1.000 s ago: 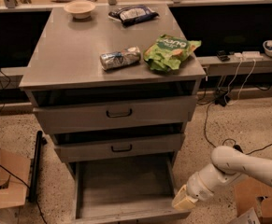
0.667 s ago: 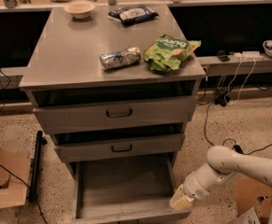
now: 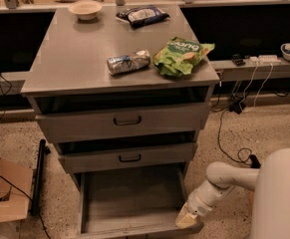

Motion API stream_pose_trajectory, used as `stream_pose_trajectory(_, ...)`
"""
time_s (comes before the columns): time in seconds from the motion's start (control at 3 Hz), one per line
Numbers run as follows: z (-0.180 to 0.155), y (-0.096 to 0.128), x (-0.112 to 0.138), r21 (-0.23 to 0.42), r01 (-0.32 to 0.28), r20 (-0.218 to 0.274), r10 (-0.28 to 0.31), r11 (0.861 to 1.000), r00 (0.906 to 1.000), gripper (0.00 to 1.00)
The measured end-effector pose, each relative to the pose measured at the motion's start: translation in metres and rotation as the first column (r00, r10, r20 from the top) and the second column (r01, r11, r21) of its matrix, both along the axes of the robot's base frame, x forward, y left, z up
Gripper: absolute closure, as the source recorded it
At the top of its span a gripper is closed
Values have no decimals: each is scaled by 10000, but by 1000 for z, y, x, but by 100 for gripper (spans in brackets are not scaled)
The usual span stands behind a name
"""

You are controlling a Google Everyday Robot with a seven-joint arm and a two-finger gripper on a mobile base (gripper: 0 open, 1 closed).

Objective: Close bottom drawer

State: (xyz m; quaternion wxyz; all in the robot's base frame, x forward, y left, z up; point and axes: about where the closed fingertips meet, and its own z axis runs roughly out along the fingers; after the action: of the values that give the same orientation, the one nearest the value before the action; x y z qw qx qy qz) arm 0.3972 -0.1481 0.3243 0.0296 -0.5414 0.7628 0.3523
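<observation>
The bottom drawer of the grey metal cabinet is pulled far out, and its wide shallow tray shows empty. Its low front panel lies at the bottom edge of the view; its handle is out of view. My gripper, at the end of the white arm, sits at the drawer's front right corner, touching or nearly touching it. The middle drawer and the top drawer above it stand slightly out.
On the cabinet top lie a crushed can, a green chip bag, a dark snack bag and a bowl. A cardboard box and a black bar stand left. Cables run on the floor at the right.
My gripper has shifted slightly left and down along the drawer's front right corner. The drawer stays pulled out about as far as before.
</observation>
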Motion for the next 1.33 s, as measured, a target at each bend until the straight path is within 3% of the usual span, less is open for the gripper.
stream_pose_trajectory(1.0, -120, -21, -6, -83, 906, -980, -910, 9959, 9910, 100)
stream_pose_trajectory(1.33, -136, -20, 1, -7, 998, -964, -994, 9950, 9904, 100)
